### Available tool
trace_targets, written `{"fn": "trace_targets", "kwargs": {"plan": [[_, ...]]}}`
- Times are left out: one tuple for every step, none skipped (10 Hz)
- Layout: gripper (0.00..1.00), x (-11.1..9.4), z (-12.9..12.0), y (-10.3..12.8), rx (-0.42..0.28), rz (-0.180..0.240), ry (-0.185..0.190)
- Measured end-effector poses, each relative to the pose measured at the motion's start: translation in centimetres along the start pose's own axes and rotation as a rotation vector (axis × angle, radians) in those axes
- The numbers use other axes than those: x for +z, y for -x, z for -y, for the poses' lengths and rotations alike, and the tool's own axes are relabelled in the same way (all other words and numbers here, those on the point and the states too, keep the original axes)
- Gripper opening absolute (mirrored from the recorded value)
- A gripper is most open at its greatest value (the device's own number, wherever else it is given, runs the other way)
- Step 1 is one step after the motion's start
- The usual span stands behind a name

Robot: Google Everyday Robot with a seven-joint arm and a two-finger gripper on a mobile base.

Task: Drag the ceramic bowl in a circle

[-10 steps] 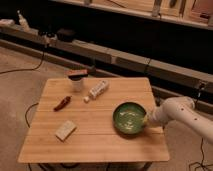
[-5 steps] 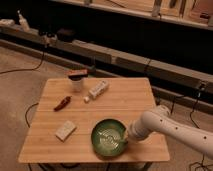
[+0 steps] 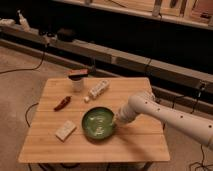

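Note:
The ceramic bowl (image 3: 98, 124), round, glossy and dark green with pale streaks inside, sits on the wooden table (image 3: 145, 142) just left of its middle. My gripper (image 3: 115, 120) reaches in from the right at the end of the white arm (image 3: 165, 115). It is at the bowl's right rim and shut on it.
A small white cup with a dark lid (image 3: 77, 80) stands at the back. A white bottle (image 3: 98, 89) lies on its side next to it. A red item (image 3: 62, 103) lies at the left and a pale block (image 3: 65, 130) at the front left. Cables run across the floor around the table.
The bowl has moved from the right side toward the front middle, then up and left to just left of centre. My arm has swung with it.

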Motion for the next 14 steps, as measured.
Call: {"fn": "trace_targets", "kwargs": {"plan": [[0.02,-0.5,-1.2,-1.6,0.025,-0.016,0.001],[0.02,-1.5,-2.8,-2.8,0.054,-0.038,0.006],[0.02,-2.5,-4.3,-3.1,0.078,-0.051,0.019],[0.02,-3.4,-5.5,-2.9,0.092,-0.059,0.030],[0.02,-4.6,-7.4,-1.4,0.115,-0.057,0.056],[0.02,-5.6,-8.9,0.7,0.129,-0.048,0.080],[0.02,-6.2,-9.8,2.9,0.135,-0.034,0.100],[0.02,-6.5,-10.2,5.3,0.133,-0.014,0.116],[0.02,-6.5,-10.3,7.3,0.134,0.006,0.123],[0.02,-5.9,-9.9,9.1,0.132,0.031,0.118],[0.02,-5.2,-9.2,10.4,0.125,0.054,0.109],[0.02,-4.0,-7.4,11.0,0.100,0.078,0.087],[0.02,-2.6,-4.7,10.4,0.061,0.093,0.058],[0.02,-1.7,-2.8,9.3,0.030,0.096,0.039]]}}
